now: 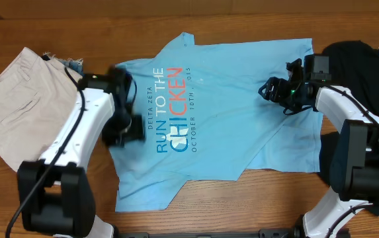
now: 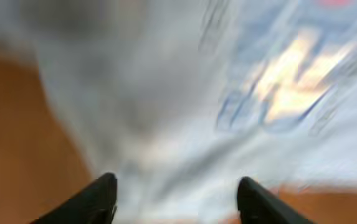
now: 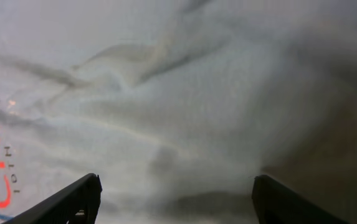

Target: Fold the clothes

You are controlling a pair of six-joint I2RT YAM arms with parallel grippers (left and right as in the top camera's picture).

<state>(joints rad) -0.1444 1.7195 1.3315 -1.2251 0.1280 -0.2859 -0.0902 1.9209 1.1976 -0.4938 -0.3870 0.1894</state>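
Note:
The light blue T-shirt [image 1: 229,119] lies spread flat across the middle of the table, its red, blue and white lettering [image 1: 172,109] running sideways. My left gripper [image 1: 122,129] hovers blurred over the shirt's left part, near the lettering. In the left wrist view its fingers [image 2: 97,199] stand apart with nothing between them above the blurred blue cloth [image 2: 166,93]. My right gripper [image 1: 270,89] is over the shirt's right part, pointing left. It is open above wrinkled cloth [image 3: 166,93], with nothing between its fingers [image 3: 72,202]. The black T-shirt [image 1: 351,56] lies bunched at the far right.
Beige shorts [image 1: 17,99] lie at the far left, with a scrap of denim [image 1: 74,64] beside them. Bare wooden table [image 1: 275,198] shows along the front edge below the blue shirt's hem.

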